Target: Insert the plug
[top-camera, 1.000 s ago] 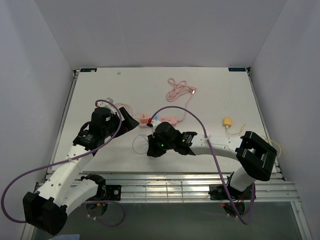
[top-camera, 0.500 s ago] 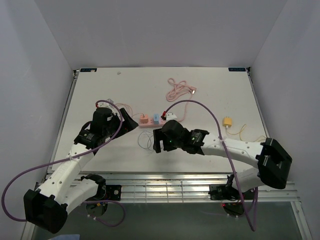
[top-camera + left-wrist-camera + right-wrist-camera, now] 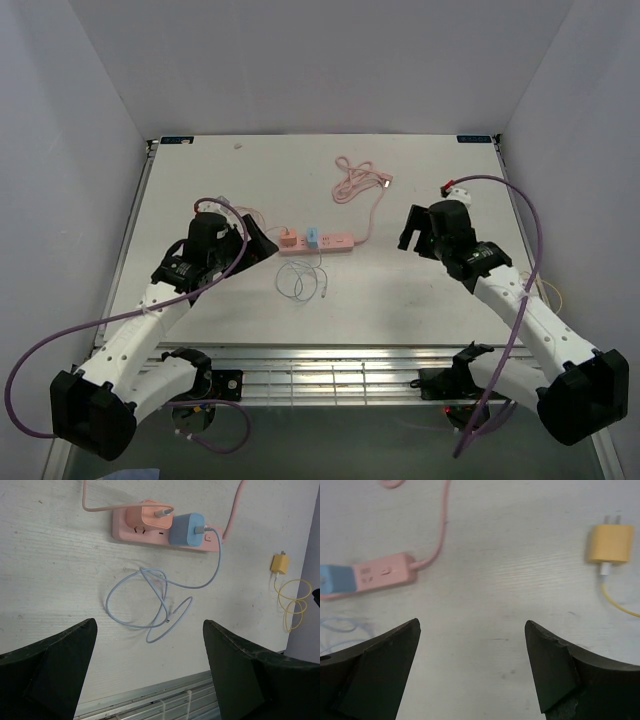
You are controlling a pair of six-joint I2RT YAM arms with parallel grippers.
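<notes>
The pink power strip [image 3: 340, 242] lies mid-table, also seen in the left wrist view [image 3: 125, 530] and the right wrist view [image 3: 385, 572]. A peach plug [image 3: 149, 516] and a blue plug [image 3: 187, 529] sit in its sockets side by side. The blue plug's thin cable [image 3: 150, 605] loops loose in front of the strip. A yellow plug [image 3: 610, 542] lies on its back, prongs pointing away, right of the strip. My left gripper [image 3: 262, 243] hangs open left of the strip. Between the strip and the yellow plug my right gripper [image 3: 472, 623] stands open over bare table, holding nothing.
A coiled pink cord [image 3: 355, 180] runs from the strip's right end toward the back. The yellow plug's thin cable [image 3: 295, 605] curls at the table's right side. Grey walls close in the table on three sides, and a metal rail [image 3: 330, 365] runs along the near edge.
My right gripper opened, let go at the power strip and swung right, away from it. The blue plug stays seated in the strip. The left arm barely moved.
</notes>
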